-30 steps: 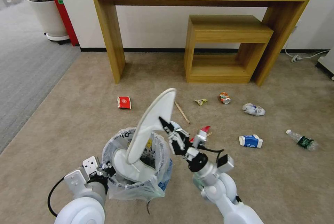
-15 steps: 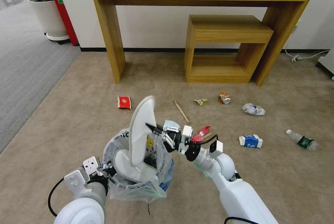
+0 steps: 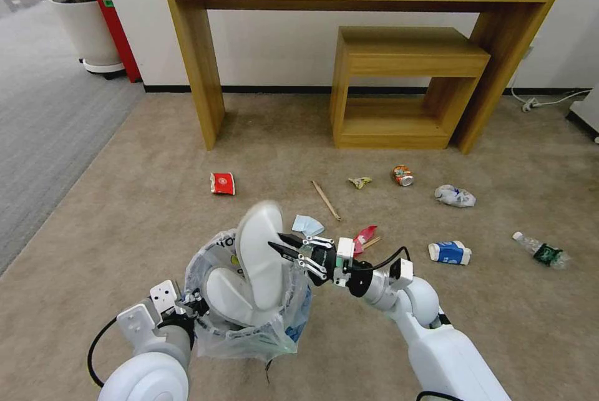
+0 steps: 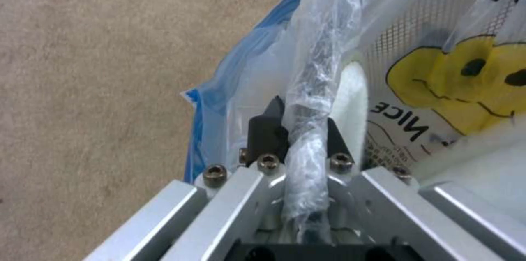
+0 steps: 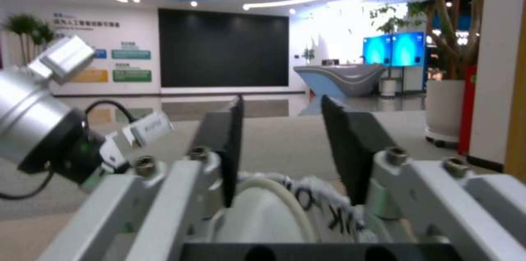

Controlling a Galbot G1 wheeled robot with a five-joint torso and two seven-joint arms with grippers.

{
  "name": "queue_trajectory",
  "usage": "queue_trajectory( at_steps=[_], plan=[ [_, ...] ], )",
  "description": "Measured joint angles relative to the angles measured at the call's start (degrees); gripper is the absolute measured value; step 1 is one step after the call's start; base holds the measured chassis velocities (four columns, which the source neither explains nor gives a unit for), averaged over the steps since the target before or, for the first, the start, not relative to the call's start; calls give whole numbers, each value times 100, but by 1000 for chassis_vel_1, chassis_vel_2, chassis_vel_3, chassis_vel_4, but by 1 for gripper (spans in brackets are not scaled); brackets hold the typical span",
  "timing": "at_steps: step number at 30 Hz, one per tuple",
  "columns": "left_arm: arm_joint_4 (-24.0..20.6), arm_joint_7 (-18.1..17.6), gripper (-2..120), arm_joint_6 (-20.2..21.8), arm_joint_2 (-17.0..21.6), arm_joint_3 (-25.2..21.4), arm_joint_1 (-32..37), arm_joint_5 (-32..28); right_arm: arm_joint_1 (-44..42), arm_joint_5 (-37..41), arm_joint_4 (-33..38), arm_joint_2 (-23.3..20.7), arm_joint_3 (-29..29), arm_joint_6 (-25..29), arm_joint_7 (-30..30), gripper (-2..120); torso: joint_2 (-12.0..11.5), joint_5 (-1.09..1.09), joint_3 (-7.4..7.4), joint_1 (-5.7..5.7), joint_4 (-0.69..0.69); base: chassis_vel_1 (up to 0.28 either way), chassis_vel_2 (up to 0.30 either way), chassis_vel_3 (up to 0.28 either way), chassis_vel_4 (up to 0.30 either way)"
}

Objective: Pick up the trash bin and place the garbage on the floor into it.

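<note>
While my left gripper [image 4: 298,129] is closed on the bagged rim of the trash bin [image 3: 249,320], my right gripper [image 3: 284,248] is open just right of a white slipper [image 3: 262,257] standing inside the bin, near me on the beige carpet [image 3: 156,214].

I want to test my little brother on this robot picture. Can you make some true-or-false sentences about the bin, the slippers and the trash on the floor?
1. The left gripper pinches the bag at the bin's rim. True.
2. The right gripper is shut tight on a slipper. False: its fingers are open, beside the slipper standing in the bin.
3. Two slippers are in the bin. True: a second slipper lies lower inside.
4. The bottle is already in the bin. False: it lies on the floor, far to the right.
5. The red wrapper sits on the wooden table. False: it lies on the floor.
</note>
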Motion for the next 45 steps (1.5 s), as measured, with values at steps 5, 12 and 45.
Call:
queue_trajectory(
  at_steps=[5,12,45],
  plan=[
    [-13,0,1,6,24,-189,-116,-44,-135,63,168,-105,90,59,888,61,0,-1,0,0,0,0,0,0,0],
    [43,17,1,6,99,-431,-279,-87,-660,64,730,-5,524,-45,3431,86,0,0,0,0,1,0,0,0,0],
    [619,502,1,-71,609,-1957,-421,-89,-1833,-1333,750,263,2467,922,6040,100,0,-1,0,0,0,0,0,0,0]
  ],
)
